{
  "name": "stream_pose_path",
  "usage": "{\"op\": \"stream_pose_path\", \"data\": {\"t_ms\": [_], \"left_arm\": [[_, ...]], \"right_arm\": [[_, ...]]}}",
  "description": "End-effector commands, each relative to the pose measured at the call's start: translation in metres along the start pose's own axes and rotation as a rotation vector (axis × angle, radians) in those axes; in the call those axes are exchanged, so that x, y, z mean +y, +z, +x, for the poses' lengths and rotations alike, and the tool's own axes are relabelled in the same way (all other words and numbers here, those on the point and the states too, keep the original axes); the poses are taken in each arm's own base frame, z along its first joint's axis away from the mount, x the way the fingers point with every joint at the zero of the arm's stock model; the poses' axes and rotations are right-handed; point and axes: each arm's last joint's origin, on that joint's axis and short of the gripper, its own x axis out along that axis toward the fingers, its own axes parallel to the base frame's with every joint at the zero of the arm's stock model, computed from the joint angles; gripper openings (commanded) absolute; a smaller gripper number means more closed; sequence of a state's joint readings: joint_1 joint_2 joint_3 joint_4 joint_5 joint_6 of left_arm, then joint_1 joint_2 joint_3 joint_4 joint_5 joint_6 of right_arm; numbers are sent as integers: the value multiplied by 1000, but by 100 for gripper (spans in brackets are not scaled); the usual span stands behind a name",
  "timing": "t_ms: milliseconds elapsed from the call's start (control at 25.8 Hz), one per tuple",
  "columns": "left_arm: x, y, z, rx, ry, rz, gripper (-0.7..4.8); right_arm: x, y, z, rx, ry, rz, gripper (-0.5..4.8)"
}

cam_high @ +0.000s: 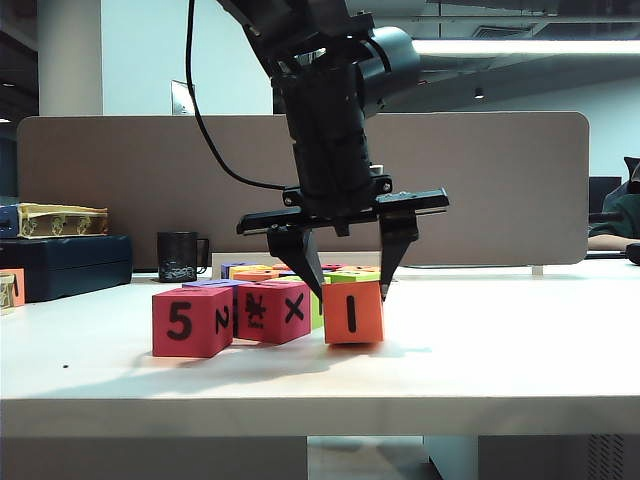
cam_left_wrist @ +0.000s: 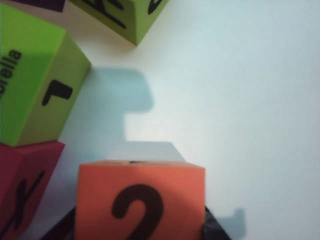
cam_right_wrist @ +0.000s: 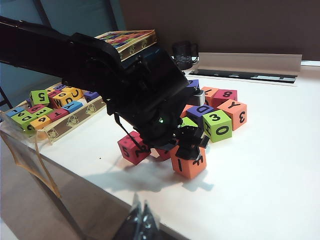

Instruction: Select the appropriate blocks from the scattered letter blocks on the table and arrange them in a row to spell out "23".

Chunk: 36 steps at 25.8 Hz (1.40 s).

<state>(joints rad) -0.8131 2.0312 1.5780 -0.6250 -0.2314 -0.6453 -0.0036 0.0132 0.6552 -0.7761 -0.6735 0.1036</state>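
While the left gripper [cam_high: 347, 281] is straddling the orange block [cam_high: 353, 312] with jaws apart at the cluster's four o'clock, the right gripper [cam_right_wrist: 141, 220], apparently together, is waiting; light, squashy foam suits flat-side pinching.

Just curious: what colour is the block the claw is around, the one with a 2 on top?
Orange, with black characters; the left wrist view shows it best.

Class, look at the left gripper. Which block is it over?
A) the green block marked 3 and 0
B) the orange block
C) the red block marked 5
B: the left gripper stands open with its fingers astride the orange block.
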Motion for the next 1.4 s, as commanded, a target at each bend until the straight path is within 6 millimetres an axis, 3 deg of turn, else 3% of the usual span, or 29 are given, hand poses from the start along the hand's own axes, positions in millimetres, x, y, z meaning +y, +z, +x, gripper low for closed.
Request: {"op": "stream_pose_path", "data": {"t_ms": [39, 155, 310, 465, 776, 1009, 1086, 1396], "left_arm": [[0, 1, -2, 0, -14, 0, 279], [0, 1, -2, 0, -14, 5, 290], [-1, 1, -2, 0, -14, 8, 348], [-1, 2, -4, 5, -31, 51, 350], [-4, 26, -37, -56, -56, 186, 350], [-10, 51, -61, -172, -59, 491, 350], [1, 67, -63, -216, -52, 525, 350], [44, 94, -38, -158, -216, 426, 350]], "right_arm": [[1, 1, -2, -17, -1, -17, -1], [1, 1, -2, -17, -1, -17, -1], [1, 1, -2, -18, -1, -17, -1], [1, 1, -2, -18, -1, -17, -1], [1, 1, -2, -17, -1, -17, -1], [2, 1, -2, -17, -1, -17, -1], [1, 1, -2, -17, -1, -16, -1], [1, 0, -2, -12, -1, -12, -1]]}}
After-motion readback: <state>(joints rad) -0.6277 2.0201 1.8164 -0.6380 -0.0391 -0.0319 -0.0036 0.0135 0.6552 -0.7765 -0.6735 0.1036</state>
